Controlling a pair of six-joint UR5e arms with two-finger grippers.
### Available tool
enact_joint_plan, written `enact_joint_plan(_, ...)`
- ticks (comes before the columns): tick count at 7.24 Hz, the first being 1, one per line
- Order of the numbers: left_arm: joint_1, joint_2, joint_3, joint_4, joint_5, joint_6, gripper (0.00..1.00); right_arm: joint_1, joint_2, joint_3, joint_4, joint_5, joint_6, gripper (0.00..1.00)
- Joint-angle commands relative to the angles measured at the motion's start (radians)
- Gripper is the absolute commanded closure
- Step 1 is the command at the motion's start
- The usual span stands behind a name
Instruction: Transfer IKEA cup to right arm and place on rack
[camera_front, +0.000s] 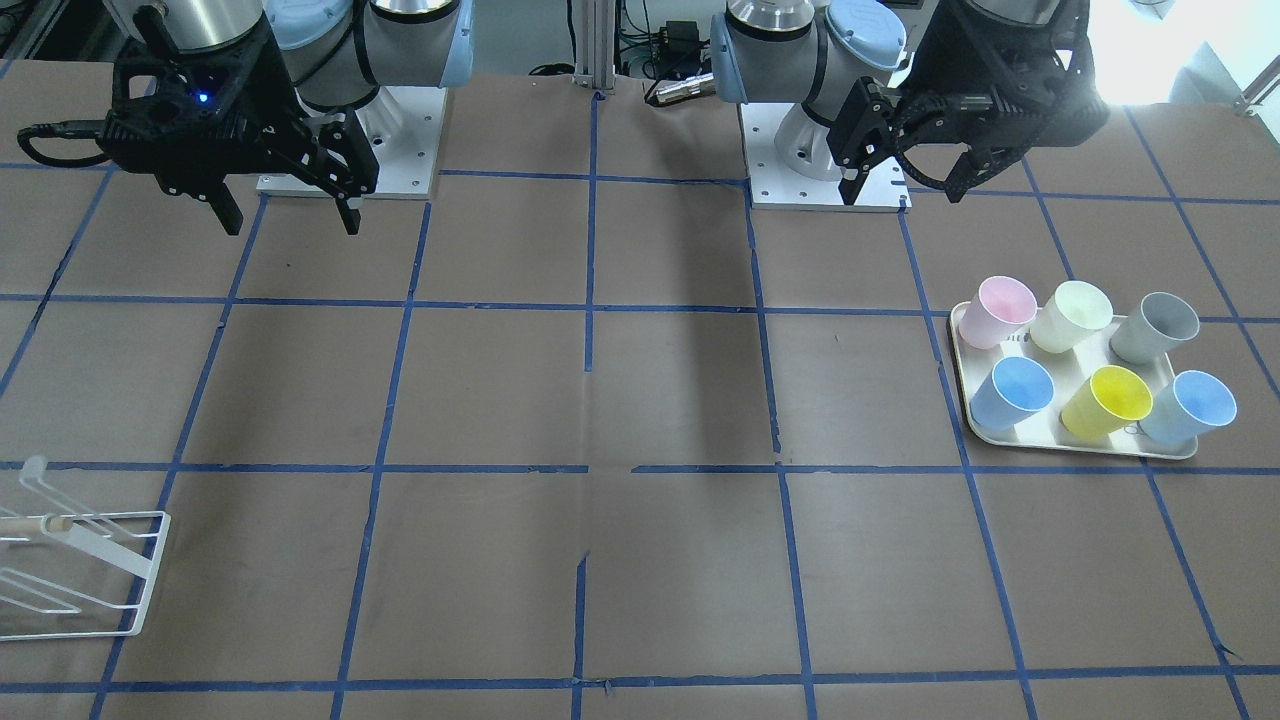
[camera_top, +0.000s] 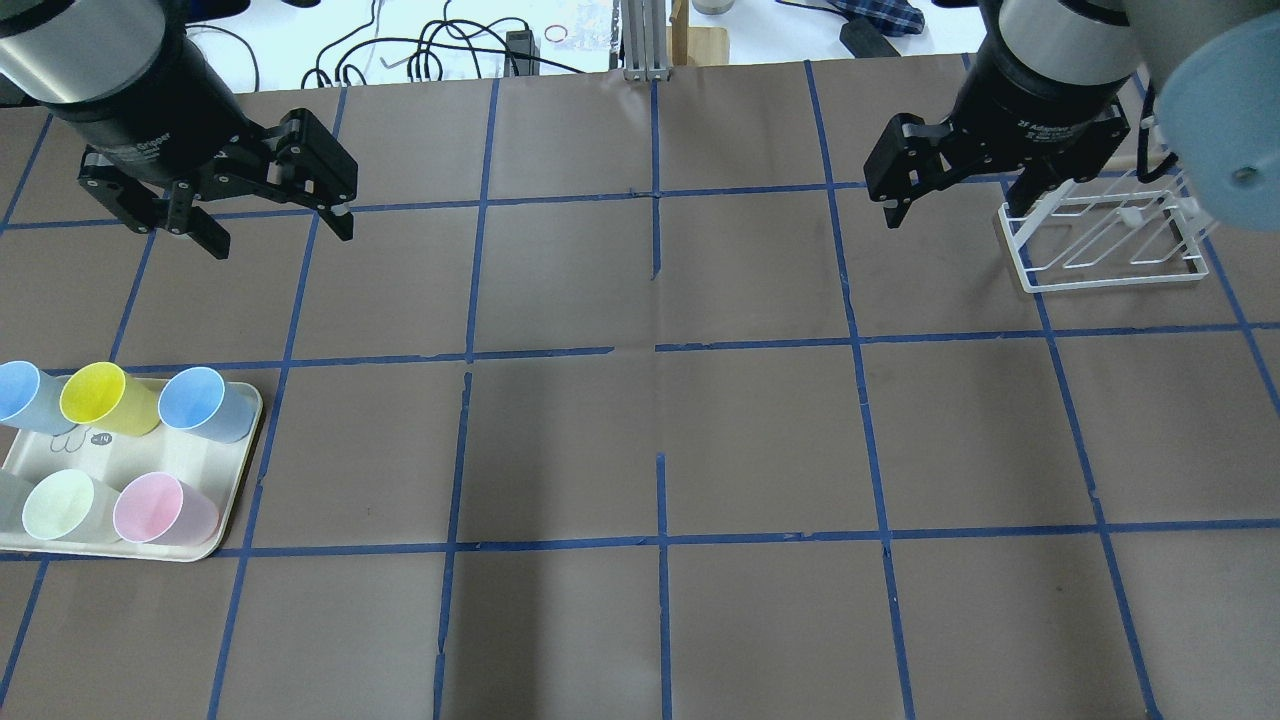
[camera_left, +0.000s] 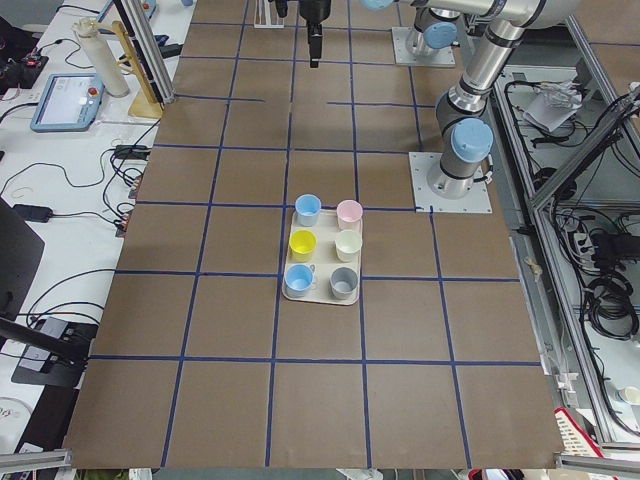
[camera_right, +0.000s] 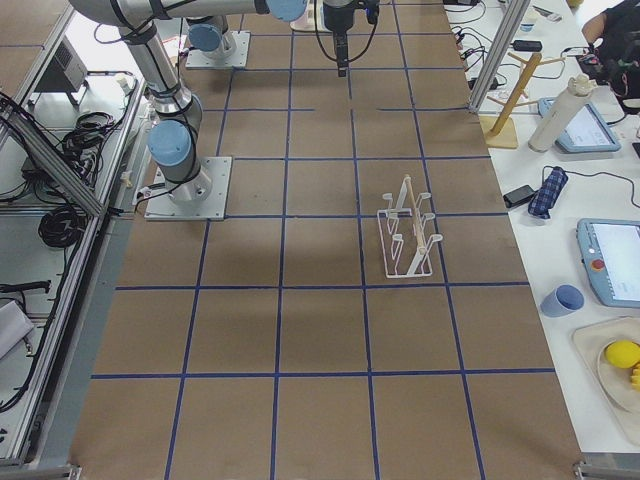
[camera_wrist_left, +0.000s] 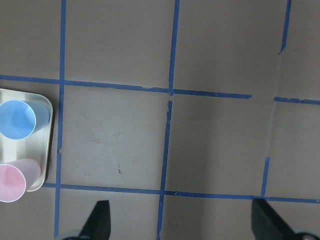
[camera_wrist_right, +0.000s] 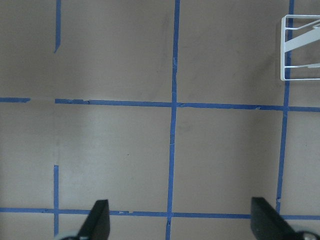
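Note:
Several cups stand on a cream tray. Two are blue. The paler IKEA cup is at the tray's far-left corner and also shows in the front view. The deeper blue cup is at the other end of that row. My left gripper is open and empty, high above the table beyond the tray; its view shows only the deeper blue cup and a pink one. My right gripper is open and empty beside the white wire rack.
Yellow, pale green, pink and grey cups share the tray. The table is brown paper with a blue tape grid. Both arm bases stand at the robot's edge. Cables and clutter lie beyond the far edge.

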Motion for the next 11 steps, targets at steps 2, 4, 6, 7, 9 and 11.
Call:
enact_joint_plan(2,0.001,-0.010,0.017,-0.026,0.039,0.004,0.00,0.001,0.000,-0.001,0.000,0.001,0.001,0.00)
enact_joint_plan(4,-0.004,-0.013,-0.005,-0.013,0.056,0.005,0.00,-0.001,0.000,-0.001,0.000,-0.001,0.001,0.00)
enact_joint_plan(6,0.002,-0.030,0.007,-0.010,0.056,0.013,0.00,0.001,0.000,-0.001,0.000,-0.001,0.001,0.00)
enact_joint_plan(7,0.017,-0.029,-0.011,-0.009,0.052,0.092,0.00,-0.001,-0.002,-0.001,0.002,-0.002,0.001,0.00)
enact_joint_plan(9,0.138,-0.038,-0.011,0.004,0.042,0.169,0.00,-0.001,-0.002,-0.003,0.000,-0.002,0.000,0.00)
enact_joint_plan(11,0.253,-0.053,-0.013,0.004,0.042,0.305,0.00,-0.001,-0.005,-0.001,0.002,-0.002,0.000,0.00)
